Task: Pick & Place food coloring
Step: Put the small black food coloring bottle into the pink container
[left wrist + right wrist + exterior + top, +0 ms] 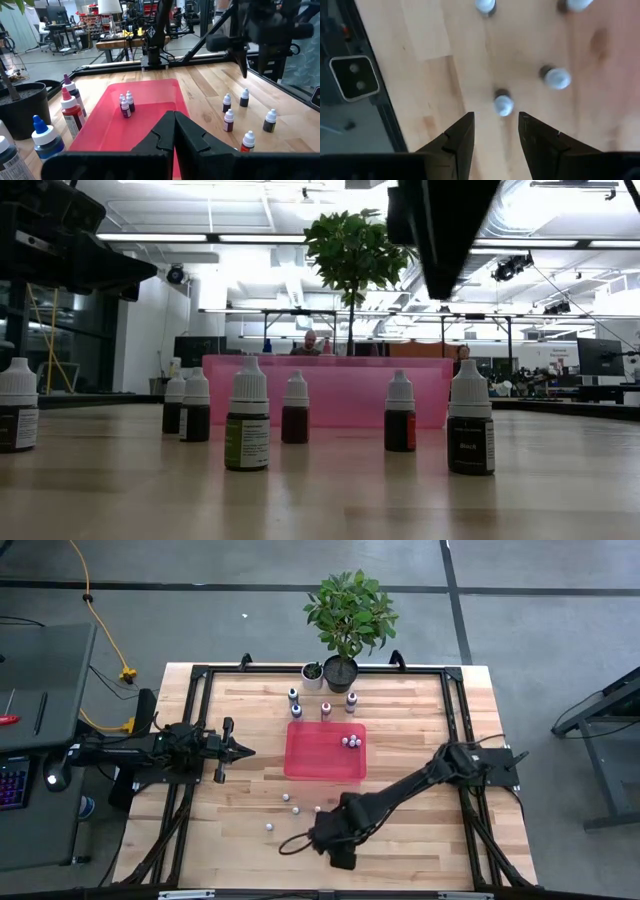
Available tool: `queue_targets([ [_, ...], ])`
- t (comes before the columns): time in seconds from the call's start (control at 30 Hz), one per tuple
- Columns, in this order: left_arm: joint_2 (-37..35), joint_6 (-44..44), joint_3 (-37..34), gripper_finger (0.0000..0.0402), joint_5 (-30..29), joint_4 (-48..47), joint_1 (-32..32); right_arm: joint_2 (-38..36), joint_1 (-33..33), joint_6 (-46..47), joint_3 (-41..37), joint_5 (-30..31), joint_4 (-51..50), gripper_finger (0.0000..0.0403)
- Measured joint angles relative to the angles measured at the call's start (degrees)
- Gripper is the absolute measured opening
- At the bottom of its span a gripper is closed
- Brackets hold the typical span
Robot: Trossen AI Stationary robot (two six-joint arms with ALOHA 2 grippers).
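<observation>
Wooden table (420, 840) | four food coloring bottles (351, 742) sat in red tray (310, 765) | several bottles (270, 826) remained outside | right gripper (495, 131) spread above one | left gripper (174, 131) pressed together, waiting beside tray.

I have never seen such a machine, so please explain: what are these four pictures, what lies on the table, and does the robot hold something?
Two robot arms work at a wooden table. One picture looks down from above, one looks level across the table, and one comes from each arm's wrist. On the table are a red tray, a potted plant and tiny food coloring bottles; four already stand in the tray. The right gripper is open above one bottle, holding nothing. The left gripper is shut, empty, and waits beside the tray.
</observation>
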Motion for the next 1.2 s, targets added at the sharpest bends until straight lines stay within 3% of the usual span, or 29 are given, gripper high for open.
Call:
queue_targets([
  [0.13,0.0,0.0,0.0,0.0,0.0,0.0,-0.01,1.1,0.19,11.91,0.38,-1.42,-0.64,0.0142],
  [0.37,-0.02,0.0,0.0,0.0,0.0,0.0,-0.02,1.14,-1.19,40.98,0.36,-2.33,-5.86,0.0142],
  [0.53,0.0,0.02,0.0,0.0,0.0,0.0,0.0,1.23,-1.58,51.79,-0.35,-4.33,-5.69,0.0142],
  [0.8,-0.01,0.0,0.0,0.0,0.0,0.0,-0.02,1.47,-1.98,57.62,-2.82,-4.06,-1.19,0.0142],
  [1.2,-0.01,0.0,0.0,0.0,0.0,0.0,-0.02,4.94,-2.22,57.69,-3.24,-5.63,2.31,0.0142],
])
